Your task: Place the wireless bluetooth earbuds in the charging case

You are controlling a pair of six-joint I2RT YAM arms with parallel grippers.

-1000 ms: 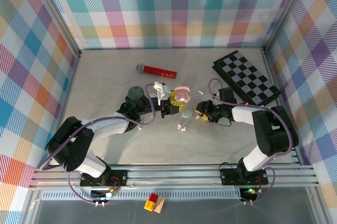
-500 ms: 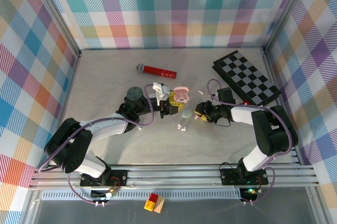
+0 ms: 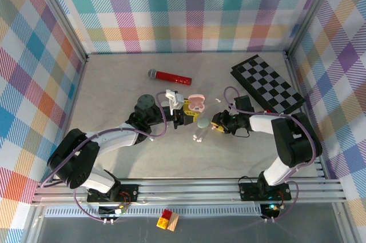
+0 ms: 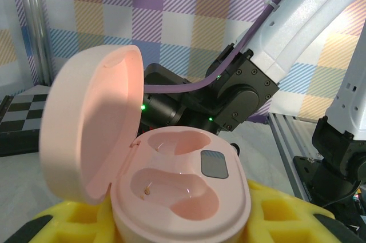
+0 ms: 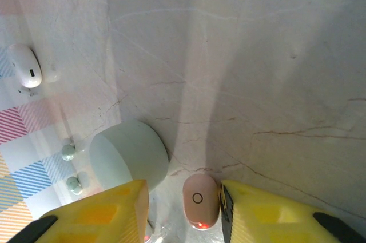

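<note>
An open pink charging case (image 4: 180, 188) sits between the yellow foam fingers (image 4: 286, 214) of my left gripper (image 4: 180, 223), which is shut on it. Its lid (image 4: 94, 123) is tipped back and both wells are empty. In the top view the case (image 3: 197, 104) is at mid-table. My right gripper (image 5: 184, 197) is low over the table, astride a pink earbud (image 5: 201, 202) with a red light. The earbud touches the right finger, and a gap remains on the left. A white earbud (image 5: 27, 67) and two pale green earbuds (image 5: 68, 151) lie further left.
A closed pale green case (image 5: 128, 154) stands just left of the right gripper's left finger, also seen in the top view (image 3: 203, 123). A white case (image 3: 172, 95) lies by the left gripper. A red microphone (image 3: 170, 76) and a chessboard (image 3: 267, 83) lie further back.
The right gripper's jaws have narrowed around the pink earbud. The left gripper still holds the pink case in much the same place.
</note>
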